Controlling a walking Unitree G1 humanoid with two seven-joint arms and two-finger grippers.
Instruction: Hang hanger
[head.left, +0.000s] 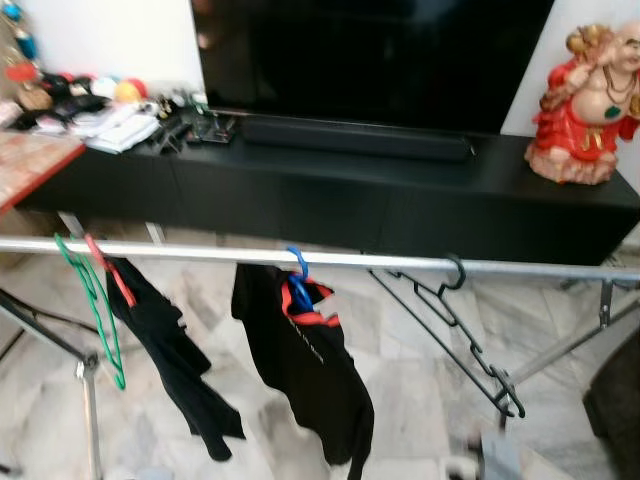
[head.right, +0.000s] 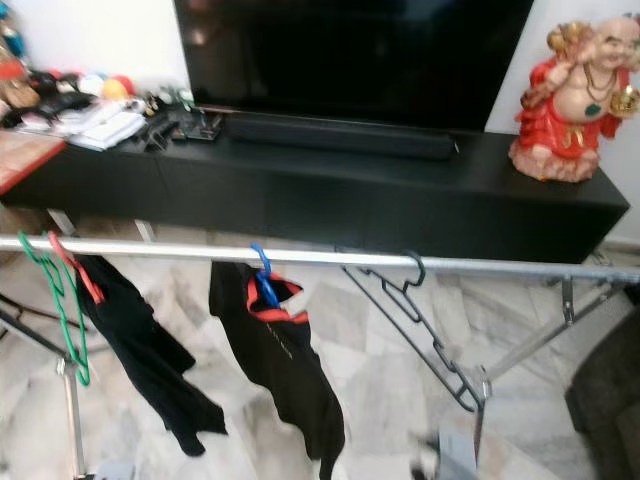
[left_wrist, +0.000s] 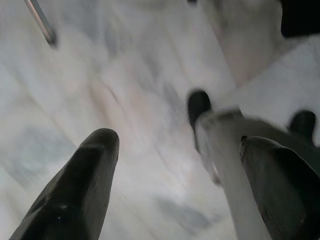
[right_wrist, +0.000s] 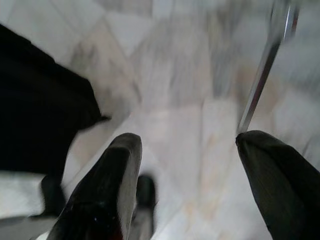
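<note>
Black hanger (head.left: 455, 315) hooked on rail (head.left: 400, 262); left tool (left_wrist: 175, 190), right tool (right_wrist: 187, 185) both wide, holding nothing, above floor (right_wrist: 175, 75).

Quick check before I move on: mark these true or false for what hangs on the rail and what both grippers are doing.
1. Four hangers hang on the rail. True.
2. The dark empty hanger carries a shirt. False: it is bare.
3. The blue hanger holds a black garment. True.
4. The left gripper grips a hanger. False: open, over the floor.
5. The right gripper is open. True.
</note>
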